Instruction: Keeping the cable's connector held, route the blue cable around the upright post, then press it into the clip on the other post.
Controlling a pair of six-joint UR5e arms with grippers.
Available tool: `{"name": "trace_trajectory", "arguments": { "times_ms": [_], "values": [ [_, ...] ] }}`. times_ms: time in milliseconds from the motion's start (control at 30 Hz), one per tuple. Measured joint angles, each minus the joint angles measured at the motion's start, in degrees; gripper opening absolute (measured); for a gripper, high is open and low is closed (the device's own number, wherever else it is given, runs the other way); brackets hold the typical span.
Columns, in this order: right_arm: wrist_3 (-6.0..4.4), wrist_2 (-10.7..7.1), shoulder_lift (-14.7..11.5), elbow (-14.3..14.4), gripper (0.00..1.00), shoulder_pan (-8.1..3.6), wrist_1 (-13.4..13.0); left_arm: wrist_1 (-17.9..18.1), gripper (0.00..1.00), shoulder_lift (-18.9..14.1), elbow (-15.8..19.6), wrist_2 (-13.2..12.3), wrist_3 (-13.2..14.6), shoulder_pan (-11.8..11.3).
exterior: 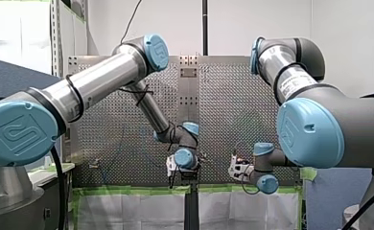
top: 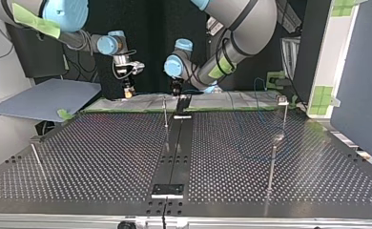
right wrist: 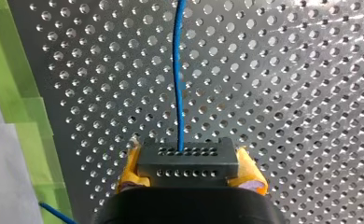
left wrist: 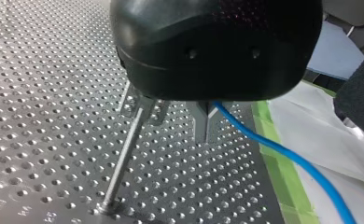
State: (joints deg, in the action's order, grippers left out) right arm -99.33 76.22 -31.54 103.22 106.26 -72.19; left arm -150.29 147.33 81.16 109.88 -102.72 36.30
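Firmly, my right jaws were clamped on the dark connector [right wrist: 187, 161] (yellow pads [right wrist: 252, 170] on either side), and the blue cable [right wrist: 178, 70] ran straight ahead of them over the perforated worktop [right wrist: 287, 93]. My left jaws were closed together. The cable passed beside one metal finger [left wrist: 206, 123], and the upright post [left wrist: 124, 158] rose close by the other.

UR logo embossed on blue joint caps [exterior: 17, 132].

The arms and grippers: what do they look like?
Both my left arm and my right arm are silver-grey tubes with light blue, logo-embossed joint caps and black cables. My left gripper has a rounded black body and metal fingers; my right gripper has yellow pads.
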Motion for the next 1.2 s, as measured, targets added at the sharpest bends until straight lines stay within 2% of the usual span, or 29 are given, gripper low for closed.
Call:
{"name": "trace_trajectory", "arguments": {
  "times_ms": [400,567,767,1200],
  "values": [
    [0.27,0.74,0.6,-0.9,0.00,-0.62,0.1,0.9,0.00,0.3,0.0,-0.9,0.0,-0.3],
    [0.39,0.72,0.6,-1.5,0.00,-0.60,0.4,0.9,0.00,0.3,0.0,-1.0,0.0,-0.7],
    [1.32,0.71,0.6,-2.1,0.00,-0.29,1.4,0.9,0.00,0.3,0.0,-1.3,0.1,-0.8],
    [1.50,0.59,0.6,-2.8,0.00,-0.40,2.0,0.7,0.00,0.3,-1.1,-1.9,0.2,-1.6]
  ]
}}
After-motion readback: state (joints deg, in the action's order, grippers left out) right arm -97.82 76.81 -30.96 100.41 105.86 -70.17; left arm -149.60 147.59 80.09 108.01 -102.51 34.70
